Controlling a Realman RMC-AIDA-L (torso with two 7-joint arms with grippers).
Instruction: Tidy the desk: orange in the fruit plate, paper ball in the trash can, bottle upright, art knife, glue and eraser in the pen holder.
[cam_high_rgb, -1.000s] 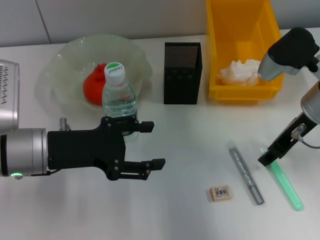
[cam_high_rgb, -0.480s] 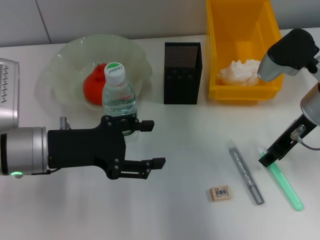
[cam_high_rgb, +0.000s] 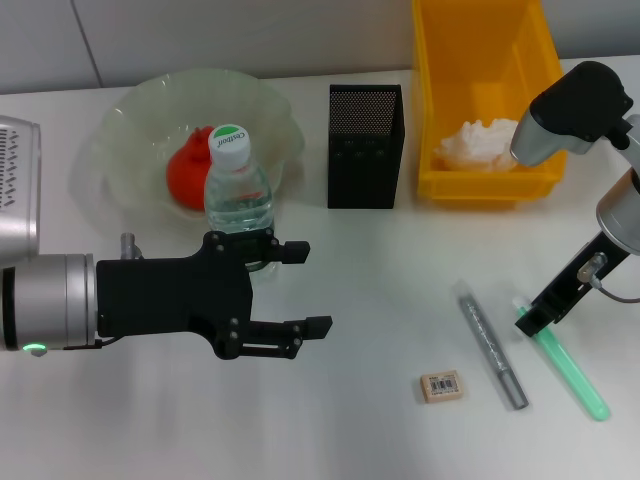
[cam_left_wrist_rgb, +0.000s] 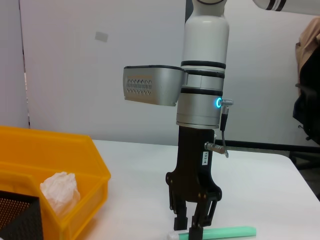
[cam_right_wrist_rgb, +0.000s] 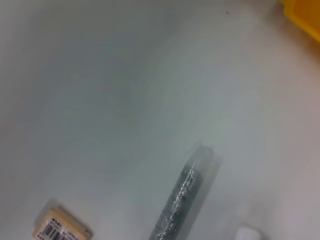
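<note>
The orange (cam_high_rgb: 188, 178) lies in the pale green fruit plate (cam_high_rgb: 130, 120). The bottle (cam_high_rgb: 238, 192) stands upright in front of the plate. My left gripper (cam_high_rgb: 308, 288) is open and empty, just right of the bottle's base. The paper ball (cam_high_rgb: 478, 143) lies in the yellow trash can (cam_high_rgb: 440, 70). The black pen holder (cam_high_rgb: 366, 145) stands between plate and can. The eraser (cam_high_rgb: 441, 386), a grey glittery stick (cam_high_rgb: 492, 346) and a green stick (cam_high_rgb: 572, 368) lie on the table. My right gripper (cam_high_rgb: 528, 322) is down on the green stick's far end, fingers closing around it.
The right arm's elbow housing (cam_high_rgb: 570, 105) hangs over the trash can's right front corner. In the right wrist view the grey stick (cam_right_wrist_rgb: 182, 200) and the eraser (cam_right_wrist_rgb: 62, 229) lie on white table, with the can's corner (cam_right_wrist_rgb: 305, 12) at the edge.
The right arm has shifted slightly left and the right gripper has closed further on the green stick. The left arm has not moved.
</note>
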